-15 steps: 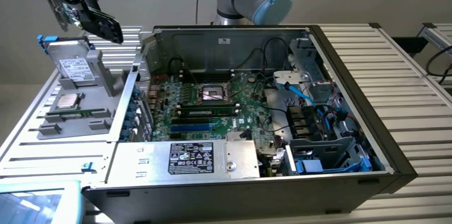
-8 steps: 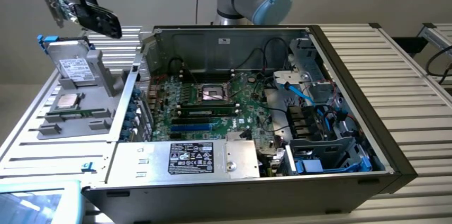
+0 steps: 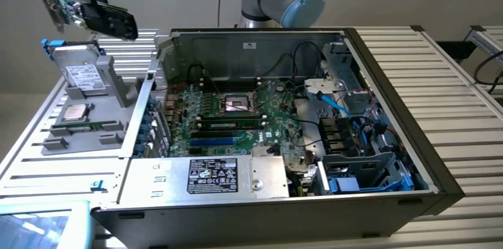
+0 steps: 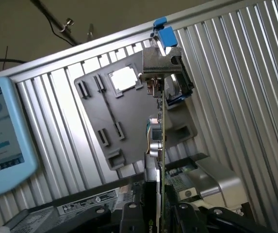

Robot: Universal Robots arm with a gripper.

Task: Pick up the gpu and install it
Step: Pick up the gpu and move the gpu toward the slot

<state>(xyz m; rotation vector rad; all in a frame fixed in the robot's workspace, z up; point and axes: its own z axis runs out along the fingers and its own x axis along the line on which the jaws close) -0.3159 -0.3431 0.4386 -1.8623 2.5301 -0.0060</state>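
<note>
The end effector (image 3: 81,0) is clenched on the gpu (image 3: 112,21) and holds it in the air, the green board and silver bracket by its fingers and the black shroud jutting past them. Beneath it the grey drive (image 3: 79,76) stands upright in a grey holder (image 3: 82,128) on the bench (image 3: 444,78). The open computer case (image 3: 235,55), motherboard (image 3: 235,110) exposed, lies lower, well apart toward the exterior view's right.

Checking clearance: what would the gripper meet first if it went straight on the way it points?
Likely the upright grey drive in the grey holder, met by the held gpu first; depth unclear.
</note>
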